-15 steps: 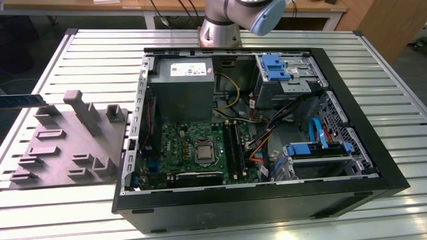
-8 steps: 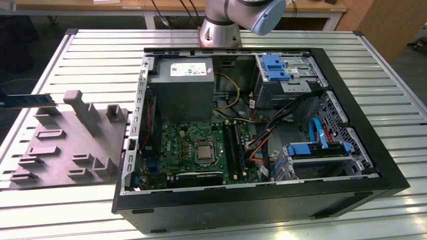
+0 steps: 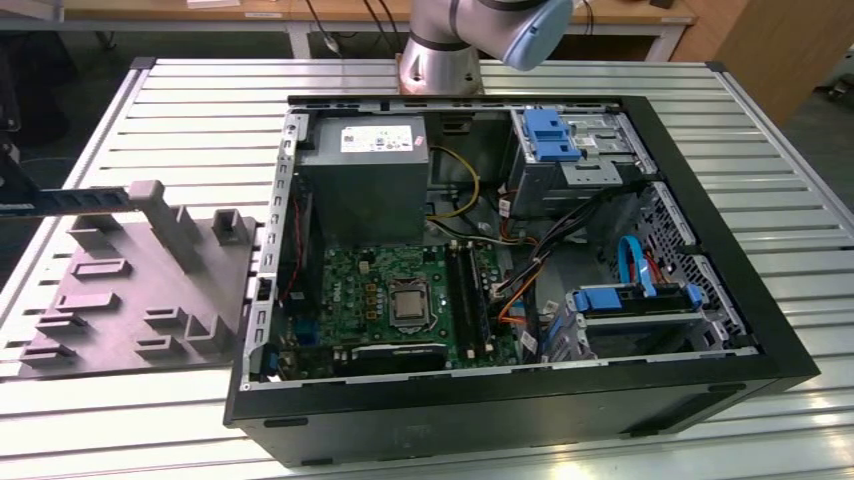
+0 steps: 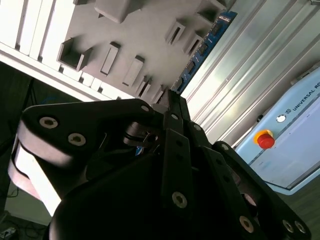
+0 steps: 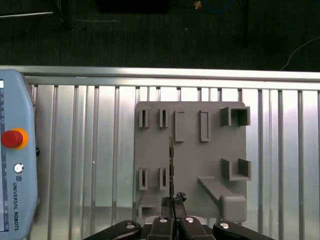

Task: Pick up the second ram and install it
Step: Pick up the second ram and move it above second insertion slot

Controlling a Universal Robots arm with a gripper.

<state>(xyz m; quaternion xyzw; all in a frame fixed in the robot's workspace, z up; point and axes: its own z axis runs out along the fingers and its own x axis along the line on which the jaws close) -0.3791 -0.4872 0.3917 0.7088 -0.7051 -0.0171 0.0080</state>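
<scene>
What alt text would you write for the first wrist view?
The gripper is shut on the second ram, a thin strip seen edge-on over the grey moulded tray. The tray lies on a ribbed metal table, beside a teach pendant with a red button.

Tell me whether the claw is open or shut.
Shut: in the first wrist view the claw pinches the second ram, a thin strip standing on edge over the grey tray.
</scene>
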